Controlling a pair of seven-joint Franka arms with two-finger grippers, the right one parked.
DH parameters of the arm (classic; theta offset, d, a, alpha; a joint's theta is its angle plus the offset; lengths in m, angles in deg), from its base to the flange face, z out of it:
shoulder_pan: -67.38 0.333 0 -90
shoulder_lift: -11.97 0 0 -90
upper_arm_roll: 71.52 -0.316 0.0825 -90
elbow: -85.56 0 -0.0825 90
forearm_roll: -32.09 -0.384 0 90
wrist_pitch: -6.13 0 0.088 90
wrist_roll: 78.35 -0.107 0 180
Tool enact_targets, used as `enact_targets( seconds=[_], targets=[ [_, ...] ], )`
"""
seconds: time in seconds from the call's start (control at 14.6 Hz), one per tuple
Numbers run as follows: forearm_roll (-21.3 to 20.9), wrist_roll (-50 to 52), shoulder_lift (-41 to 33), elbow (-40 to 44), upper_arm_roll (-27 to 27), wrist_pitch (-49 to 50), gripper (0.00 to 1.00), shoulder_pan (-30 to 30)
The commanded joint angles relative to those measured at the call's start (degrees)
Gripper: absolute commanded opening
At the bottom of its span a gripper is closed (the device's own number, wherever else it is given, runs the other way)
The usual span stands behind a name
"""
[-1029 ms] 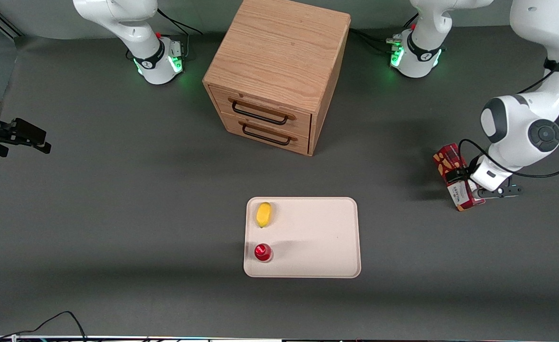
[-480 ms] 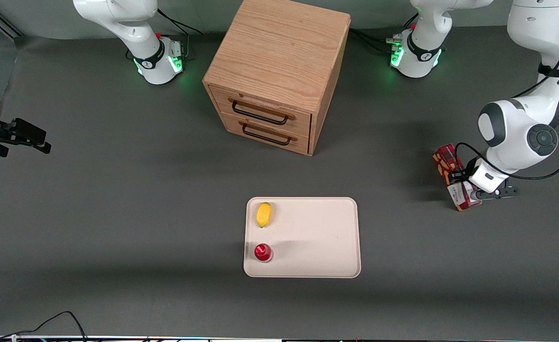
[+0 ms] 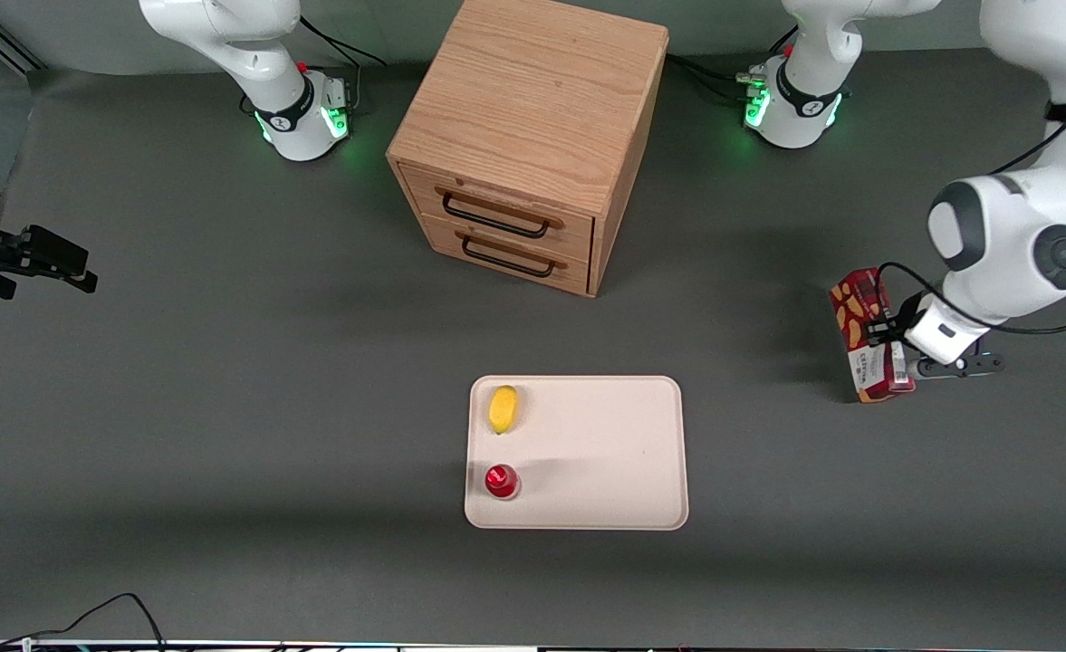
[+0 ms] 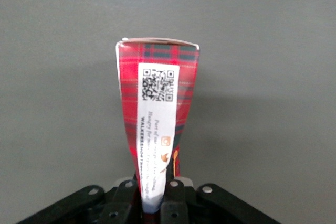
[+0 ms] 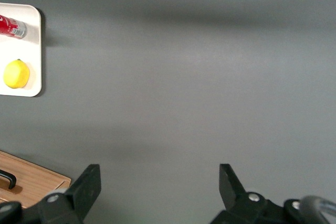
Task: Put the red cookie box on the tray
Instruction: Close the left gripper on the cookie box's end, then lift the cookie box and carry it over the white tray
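The red cookie box (image 3: 861, 328) is a long dark-red carton with cookie pictures and a white label. It hangs at the working arm's end of the table, well away from the tray. My left gripper (image 3: 895, 351) is shut near its middle. The left wrist view shows the box (image 4: 157, 93) with plaid print and a QR label sticking out from between the two black fingers (image 4: 175, 195), gripper (image 4: 156, 195), over bare grey table. The cream tray (image 3: 605, 453) lies flat near the table's middle, nearer the front camera than the cabinet.
A yellow lemon (image 3: 503, 408) and a small round red can (image 3: 501, 481) sit on the tray's side toward the parked arm. A wooden two-drawer cabinet (image 3: 523, 145) stands farther from the camera, both drawers closed. The tray's corner (image 5: 31, 51) also shows in the right wrist view.
The left arm has shifted and risen a little with the box held. The box has turned slightly and stands straighter than a second ago.
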Motion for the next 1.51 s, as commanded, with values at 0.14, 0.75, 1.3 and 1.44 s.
enact_targets(
  seconds=[0.14, 0.75, 1.3, 1.44],
  targets=[
    [-2.0, 1.8, -6.4, 16.8, 0.1, 28.5, 0.00, -1.4],
    [-3.4, 18.3, -5.4, 40.2, 7.0, 54.3, 0.00, -5.2],
    [-5.8, 58.2, 16.0, 52.1, 23.6, 33.6, 0.00, -11.3],
    [-7.1, 59.4, 22.5, 57.5, 23.6, 30.8, 0.00, -12.2]
  ],
)
